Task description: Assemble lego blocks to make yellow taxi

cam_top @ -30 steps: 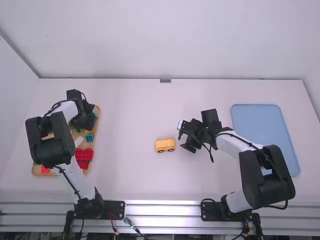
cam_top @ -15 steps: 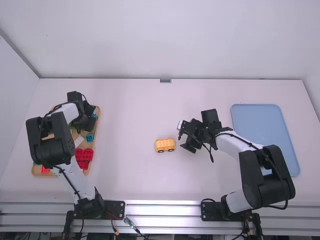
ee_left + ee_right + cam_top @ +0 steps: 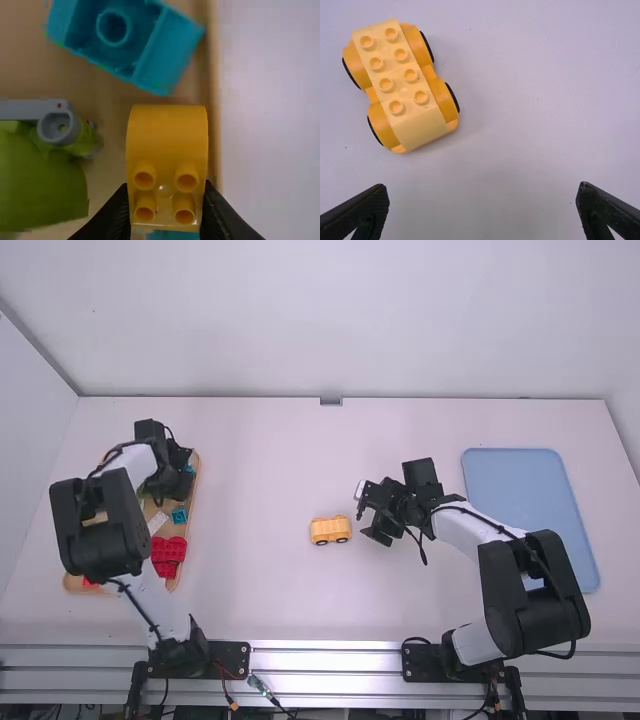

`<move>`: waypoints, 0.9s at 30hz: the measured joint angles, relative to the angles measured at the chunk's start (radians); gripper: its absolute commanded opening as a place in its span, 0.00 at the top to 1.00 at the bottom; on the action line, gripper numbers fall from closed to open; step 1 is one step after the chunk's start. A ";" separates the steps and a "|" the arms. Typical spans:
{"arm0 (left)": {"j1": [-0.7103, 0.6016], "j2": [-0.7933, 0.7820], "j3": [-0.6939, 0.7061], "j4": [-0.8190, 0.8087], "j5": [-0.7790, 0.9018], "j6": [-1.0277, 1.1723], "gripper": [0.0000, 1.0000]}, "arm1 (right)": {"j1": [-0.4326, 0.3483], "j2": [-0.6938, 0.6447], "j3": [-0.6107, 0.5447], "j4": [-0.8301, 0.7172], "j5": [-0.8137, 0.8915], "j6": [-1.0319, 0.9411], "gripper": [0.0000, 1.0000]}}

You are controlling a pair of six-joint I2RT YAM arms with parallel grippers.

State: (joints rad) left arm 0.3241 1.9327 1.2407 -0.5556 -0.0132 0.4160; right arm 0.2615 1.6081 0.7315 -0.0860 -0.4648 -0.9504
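Yellow block (image 3: 167, 137) in left end effector (image 3: 176, 484)

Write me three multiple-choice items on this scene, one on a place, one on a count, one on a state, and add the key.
1. Where is the yellow toy car of plastic blocks?
A) In the blue tray
B) On the white table
C) In the wooden tray

2. How many round studs does its top show?
A) Four
B) Six
C) Eight

3. How are the right gripper's fingers?
A) Wide apart
B) Closed on the car
C) Closed on a red block

Key:
1 B: the high view shows the car standing on the tabletop.
2 C: the right wrist view shows four rows of two.
3 A: bare table lies between the two tips.
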 measured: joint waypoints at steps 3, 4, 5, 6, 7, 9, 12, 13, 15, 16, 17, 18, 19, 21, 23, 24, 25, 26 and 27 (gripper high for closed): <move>-0.049 -0.062 0.000 -0.031 0.017 0.024 0.98 | 0.000 0.000 0.000 0.001 0.000 0.003 0.01; -0.082 -0.082 0.000 -0.047 0.020 0.047 0.98 | 0.000 0.000 0.000 0.002 0.000 0.003 0.01; -0.097 -0.087 0.000 -0.053 0.021 0.055 0.98 | 0.000 0.000 0.000 0.003 0.000 0.000 0.01; -0.163 -0.100 -0.001 -0.080 0.021 0.094 0.98 | 0.000 0.000 0.000 0.004 0.000 0.003 0.01; -0.202 -0.103 -0.006 -0.084 0.020 0.116 0.98 | 0.000 0.000 0.000 0.004 0.000 -0.001 0.01; -0.272 -0.103 -0.018 -0.086 0.024 0.159 0.98 | 0.000 0.000 0.000 0.005 0.000 0.001 0.01; -0.437 -0.103 -0.072 -0.061 0.031 0.257 0.98 | 0.000 0.000 0.000 0.005 0.000 0.000 0.01; -0.515 -0.103 -0.103 -0.031 0.018 0.290 0.98 | 0.000 0.000 0.000 0.005 0.000 0.002 0.01; -0.587 -0.103 -0.131 -0.004 0.000 0.308 0.98 | 0.000 0.000 0.000 0.005 0.000 0.000 0.01; -0.614 -0.103 -0.143 0.006 -0.010 0.315 0.98 | 0.000 0.000 0.000 0.005 0.000 0.002 0.01; -0.668 -0.103 -0.169 0.021 -0.029 0.329 0.98 | 0.000 0.000 0.000 0.005 0.000 0.000 0.01; -0.690 -0.103 -0.181 0.026 -0.036 0.340 0.98 | 0.000 0.000 0.000 0.005 0.000 -0.001 0.01; -0.725 -0.103 -0.201 0.035 -0.044 0.362 0.98 | 0.000 0.000 0.000 0.005 0.000 -0.001 0.01; -0.747 -0.102 -0.219 0.047 -0.048 0.385 0.98 | 0.000 0.000 0.000 0.005 0.000 0.000 0.01; -0.754 -0.103 -0.227 0.053 -0.042 0.412 0.98 | 0.000 0.000 0.000 0.005 0.000 0.002 0.01; -0.754 -0.103 -0.227 0.054 -0.036 0.425 0.98 | 0.000 0.000 0.000 0.005 0.000 -0.002 0.01; -0.749 -0.103 -0.227 0.057 -0.021 0.449 0.98 | 0.000 0.000 0.000 0.005 0.000 -0.003 0.01; -0.746 -0.103 -0.227 0.056 -0.008 0.466 0.98 | 0.000 0.000 0.000 0.005 0.000 0.002 0.01; -0.743 -0.103 -0.227 0.055 0.000 0.476 0.98 | 0.000 0.000 0.000 0.005 0.000 0.002 0.01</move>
State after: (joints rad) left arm -0.4191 1.8301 1.0134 -0.5007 -0.0128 0.8925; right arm 0.2615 1.6081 0.7319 -0.0811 -0.4648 -0.9482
